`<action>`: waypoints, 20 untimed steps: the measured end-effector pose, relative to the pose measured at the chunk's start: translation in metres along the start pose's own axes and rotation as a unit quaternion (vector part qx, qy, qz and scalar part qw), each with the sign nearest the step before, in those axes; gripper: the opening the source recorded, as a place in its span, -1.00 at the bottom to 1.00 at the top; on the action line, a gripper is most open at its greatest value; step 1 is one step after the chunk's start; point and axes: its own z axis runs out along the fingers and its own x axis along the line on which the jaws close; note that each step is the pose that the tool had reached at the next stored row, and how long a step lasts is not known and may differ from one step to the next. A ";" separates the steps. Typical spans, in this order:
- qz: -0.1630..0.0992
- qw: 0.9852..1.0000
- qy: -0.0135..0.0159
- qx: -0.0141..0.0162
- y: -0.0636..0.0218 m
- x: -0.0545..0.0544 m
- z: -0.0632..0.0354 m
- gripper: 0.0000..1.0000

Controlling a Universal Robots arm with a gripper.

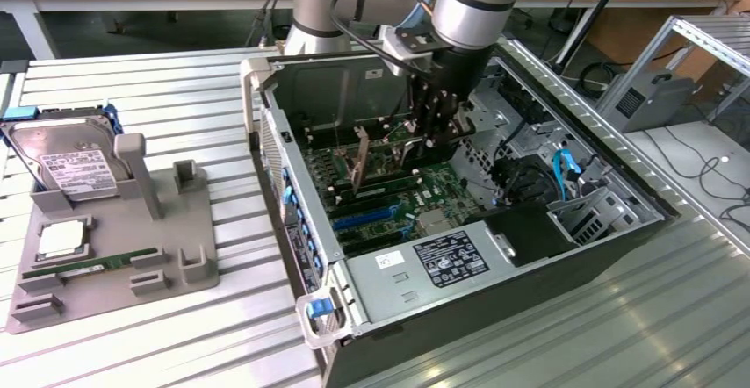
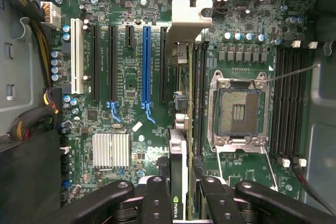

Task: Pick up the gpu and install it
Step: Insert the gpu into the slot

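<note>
Exterior high, oblique; wrist straight above motherboard (image 2: 136,77).

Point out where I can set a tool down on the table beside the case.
Free: the ribbed table between the grey holder tray and the open computer case, and the stretch past the hard drive. Crowded: inside the case, where the claw holds the gpu over the motherboard.

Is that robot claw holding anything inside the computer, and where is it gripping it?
Yes. The gripper holds the gpu edge-on by its top edge, fingers on each flat side, above the motherboard.
</note>
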 end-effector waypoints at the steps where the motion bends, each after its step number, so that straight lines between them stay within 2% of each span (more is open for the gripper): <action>1: 0.000 1.000 0.000 0.000 0.0000 0.000 0.0001 -0.47; 20: 0.000 1.000 0.000 0.000 0.0001 0.000 0.0044 -0.47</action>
